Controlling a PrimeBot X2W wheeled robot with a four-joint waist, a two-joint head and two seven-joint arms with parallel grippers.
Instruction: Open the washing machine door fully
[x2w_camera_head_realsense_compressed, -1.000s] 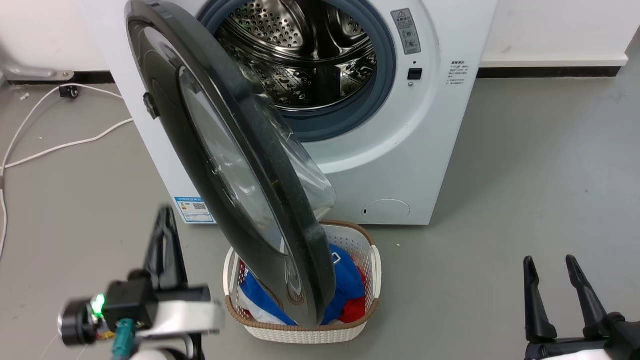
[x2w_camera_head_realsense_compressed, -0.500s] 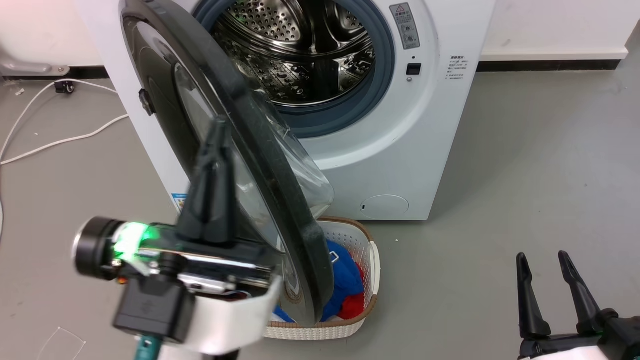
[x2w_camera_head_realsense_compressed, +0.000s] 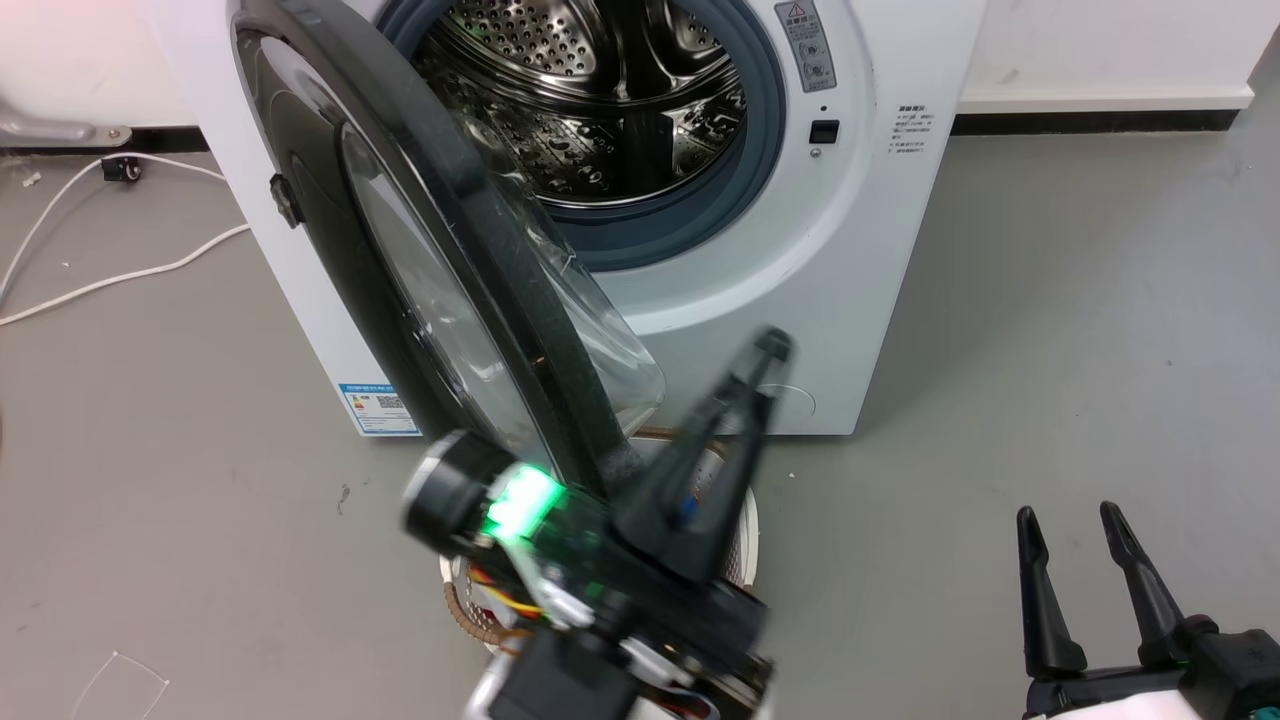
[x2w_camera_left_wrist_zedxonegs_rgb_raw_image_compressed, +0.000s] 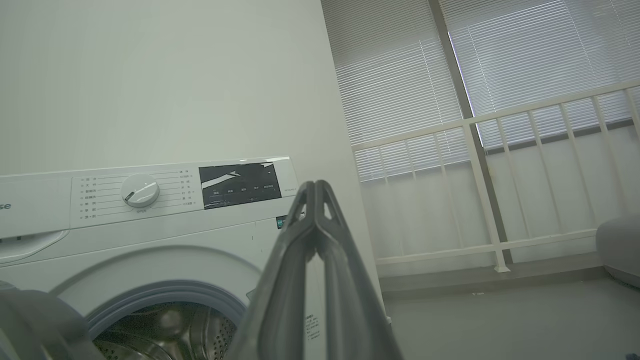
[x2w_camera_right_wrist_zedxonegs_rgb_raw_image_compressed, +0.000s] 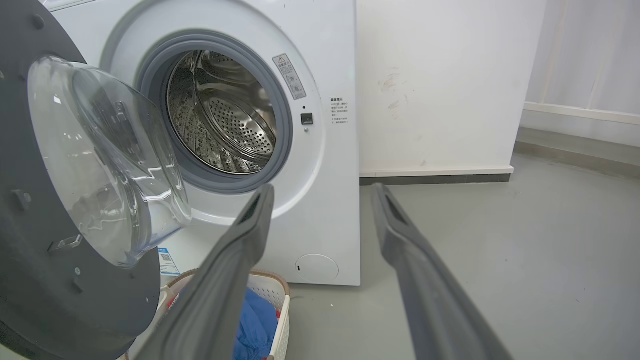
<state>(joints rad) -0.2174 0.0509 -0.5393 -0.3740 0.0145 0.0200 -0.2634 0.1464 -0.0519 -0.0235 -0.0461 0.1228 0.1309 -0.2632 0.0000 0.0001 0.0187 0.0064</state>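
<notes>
At the washing machine (x2w_camera_head_realsense_compressed: 880, 250) front: the washing machine door (x2w_camera_head_realsense_compressed: 505, 290) stands partway open. It swings out toward me from its hinge side at the head view's left, nearly edge-on, with the drum mouth uncovered.
Door glass (x2w_camera_right_wrist_zedxonegs_rgb_raw_image_compressed: 107, 160): a clear bowl bulging from the inner face.
My left tool (x2w_camera_head_realsense_compressed: 770, 348): fingers pressed together, nothing held. It sits low on the door's inner-face side, near its lower rim and above the basket. It's blurred, so I can't tell if it touches the door.
My right tool (x2w_camera_head_realsense_compressed: 1070, 520): fingers spread apart and empty, low at my right, well apart from the door.
Basket (x2w_camera_right_wrist_zedxonegs_rgb_raw_image_compressed: 275, 290): white with a woven rim and blue cloth inside, on the floor just below the door's lower rim.
Step in hand: probably pushing the inner face outward with my closed left tool. The door isn't fully open yet.
How to do it well: I should put the finger sides on the dark rim, not the glass bowl. Push near the free edge for leverage and follow the hinge arc, sweeping left. Keep it slow near the end stop.
Watch: the tool may slip off the glossy rim, and my wrist may clip the basket.
</notes>
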